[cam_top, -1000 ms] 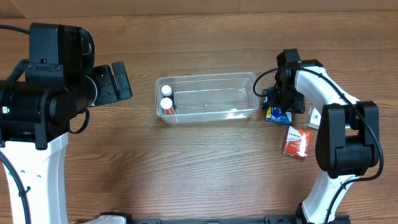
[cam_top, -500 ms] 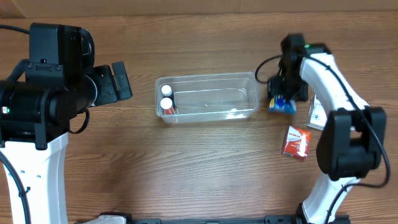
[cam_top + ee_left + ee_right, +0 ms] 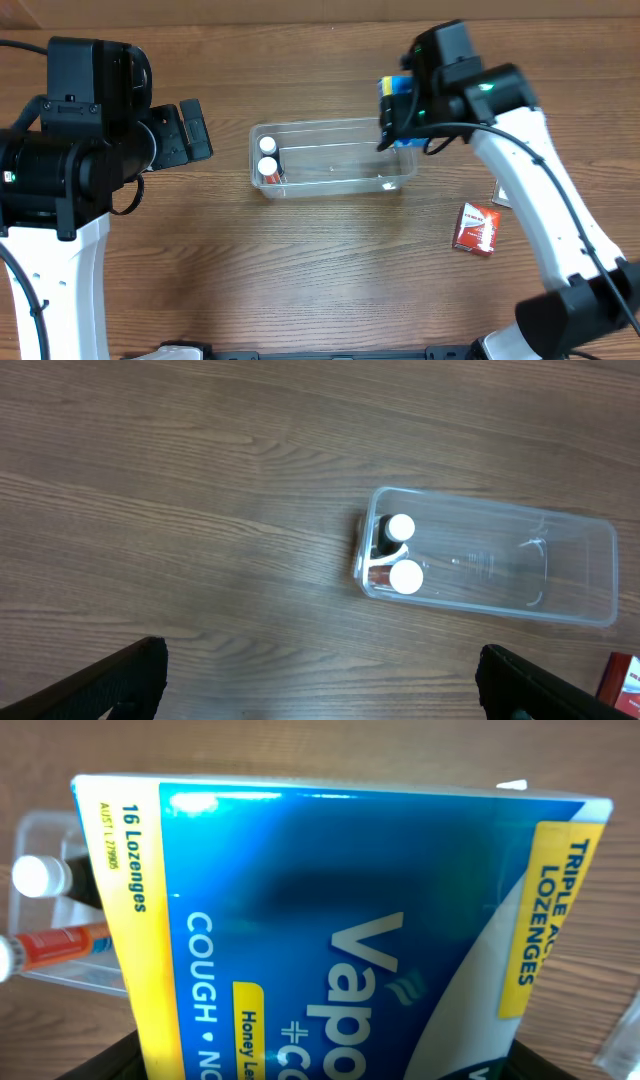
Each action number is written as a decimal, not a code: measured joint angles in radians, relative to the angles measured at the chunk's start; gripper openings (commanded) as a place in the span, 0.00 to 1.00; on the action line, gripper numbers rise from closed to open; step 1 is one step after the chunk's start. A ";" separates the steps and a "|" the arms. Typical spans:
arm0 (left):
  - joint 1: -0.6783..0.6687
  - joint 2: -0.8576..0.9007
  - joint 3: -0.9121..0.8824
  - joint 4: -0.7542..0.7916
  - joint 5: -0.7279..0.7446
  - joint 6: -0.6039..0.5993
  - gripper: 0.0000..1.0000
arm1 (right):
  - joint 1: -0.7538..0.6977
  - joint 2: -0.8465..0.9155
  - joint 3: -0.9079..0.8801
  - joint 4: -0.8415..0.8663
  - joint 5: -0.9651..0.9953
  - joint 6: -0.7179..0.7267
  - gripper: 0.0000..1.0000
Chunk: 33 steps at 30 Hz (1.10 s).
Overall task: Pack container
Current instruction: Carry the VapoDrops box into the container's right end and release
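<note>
The clear plastic container [image 3: 335,180] lies mid-table with two white-capped bottles [image 3: 267,158] at its left end; it also shows in the left wrist view [image 3: 580,535]. My right gripper [image 3: 398,110] is shut on a blue and yellow lozenge box [image 3: 392,92] and holds it above the container's right end. The box [image 3: 340,920] fills the right wrist view, with the container's bottle end [image 3: 45,880] behind it. My left gripper [image 3: 320,690] is open and empty over bare wood, left of the container.
A red small box [image 3: 476,228] lies on the table right of the container, its corner showing in the left wrist view [image 3: 625,680]. A white item [image 3: 497,195] lies partly hidden under the right arm.
My right gripper has lifted the blue box from the table beside the container's right end and carried it up and left, over that end. The left arm has not moved.
</note>
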 measured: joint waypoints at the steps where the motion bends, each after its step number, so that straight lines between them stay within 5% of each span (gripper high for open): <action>1: 0.000 0.000 0.000 0.000 0.000 0.000 1.00 | 0.010 0.019 -0.014 0.008 0.000 0.005 0.74; 17: 0.000 0.000 0.000 0.000 0.000 0.000 1.00 | 0.026 0.211 -0.101 0.109 0.005 0.019 0.76; 23: 0.000 0.000 0.000 0.000 0.000 0.000 1.00 | 0.026 0.224 -0.101 0.121 0.005 0.018 0.86; 33: 0.000 0.000 0.000 -0.001 0.000 0.000 1.00 | 0.026 0.224 -0.101 0.091 0.005 0.019 0.84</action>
